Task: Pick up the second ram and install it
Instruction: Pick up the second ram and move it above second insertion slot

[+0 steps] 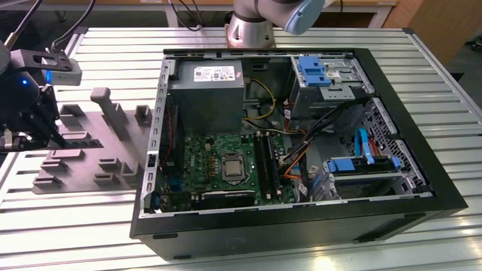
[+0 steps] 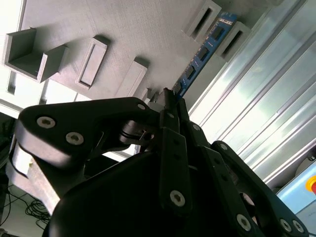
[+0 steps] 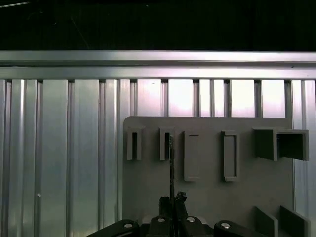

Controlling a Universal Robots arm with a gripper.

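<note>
Clamping the near end of the second ram [image 2: 200,57], the gripper [image 2: 170,96] has its jaws pressed together on the blue stick above the grey fixture plate [image 2: 123,34], as seen in the second wrist view. The gripper's black linkage hides the held end there, leaving in sight the far stretch with its row of dark chips. That stretch reaches out from the fingertips to end between two slotted holders [image 2: 203,17] at the plate's edge. In the first wrist view the stick is edge-on, a thin dark line running straight out from the fingertips to one of those holders. Whether it rests in a holder or hangs clear of it cannot be told. In the exterior view the arm's dark wrist end [image 1: 26,107] is partly cut off at the exterior view's left. It sits over the plate on the ribbed metal table [image 1: 113,45], well apart from the open computer case [image 1: 301,226] and its green motherboard [image 1: 218,161].
</note>
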